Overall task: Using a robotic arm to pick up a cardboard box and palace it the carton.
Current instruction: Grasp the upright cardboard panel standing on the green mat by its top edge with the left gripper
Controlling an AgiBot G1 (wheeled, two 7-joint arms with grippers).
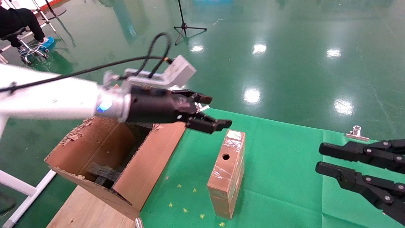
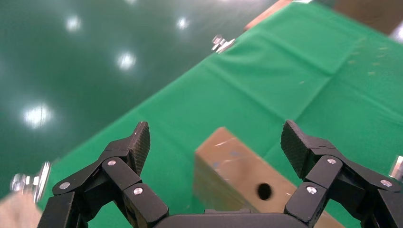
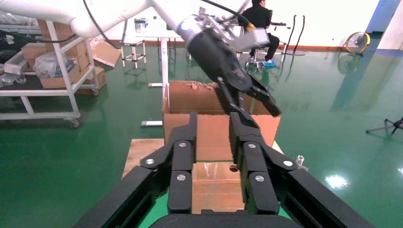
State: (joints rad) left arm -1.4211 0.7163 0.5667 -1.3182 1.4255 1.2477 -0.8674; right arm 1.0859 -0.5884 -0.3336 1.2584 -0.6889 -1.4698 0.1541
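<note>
A: Why did the left gripper hang above the far end of the cardboard box?

B: I think it was lining up a grasp; its jaws were spread wide and empty. The right gripper waited aside, jaws apart too.

A: And the box?

B: It stood on edge on the bench, beside the carton: slim, brown, shiny with tape, one round hole.

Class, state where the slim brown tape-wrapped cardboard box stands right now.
In the head view the slim brown cardboard box stands on the green cloth, just right of the large torn carton, with the open left gripper hovering above its far end.
</note>
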